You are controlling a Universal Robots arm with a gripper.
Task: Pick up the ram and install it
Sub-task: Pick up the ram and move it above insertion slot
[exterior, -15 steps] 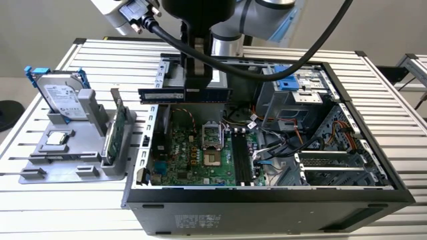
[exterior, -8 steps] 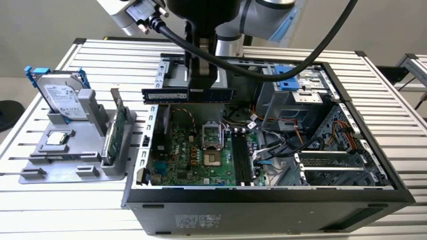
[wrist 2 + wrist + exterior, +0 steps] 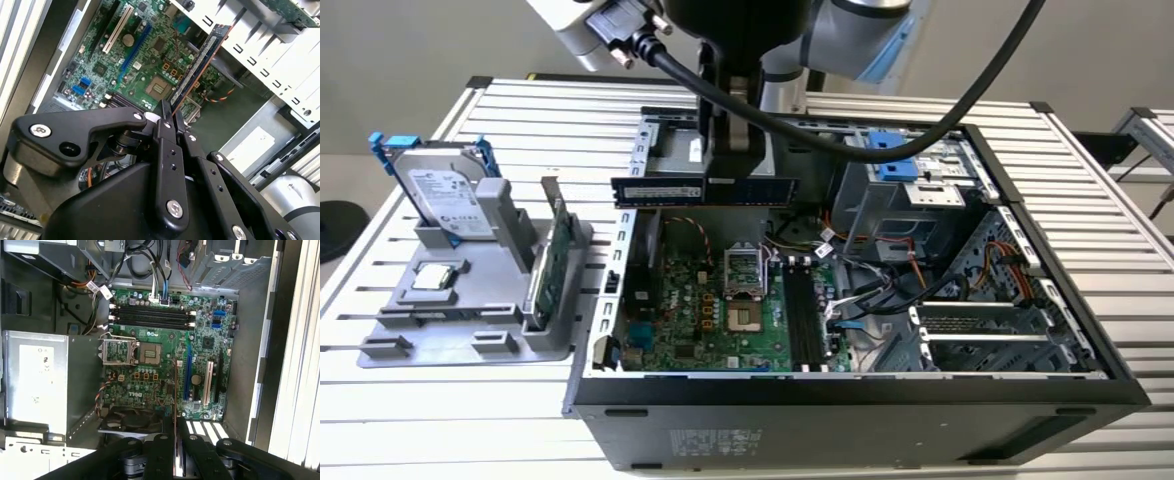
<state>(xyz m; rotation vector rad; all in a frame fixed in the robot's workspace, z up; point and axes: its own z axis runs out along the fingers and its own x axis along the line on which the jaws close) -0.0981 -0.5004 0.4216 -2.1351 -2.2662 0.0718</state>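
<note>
One ram [image 3: 660, 191] hangs level in the air above the open computer case [image 3: 854, 410] — clear of the green motherboard [image 3: 707, 320] below. The gripper [image 3: 736, 185] has its fingers clamped on the stick's middle.

I log the exterior view as high and set back, angled down on the open computer case [image 3: 854, 395] on the slatted table [image 3: 1067, 180], with the whole case in frame. The first wrist view rides close behind the gripper [image 3: 176, 437], facing straight down onto the motherboard [image 3: 150, 332]. The second wrist view sits closer still and looks past the gripper at a slant. All three views share the motherboard. Both wrist views share the ram [image 3: 200, 65].
</note>
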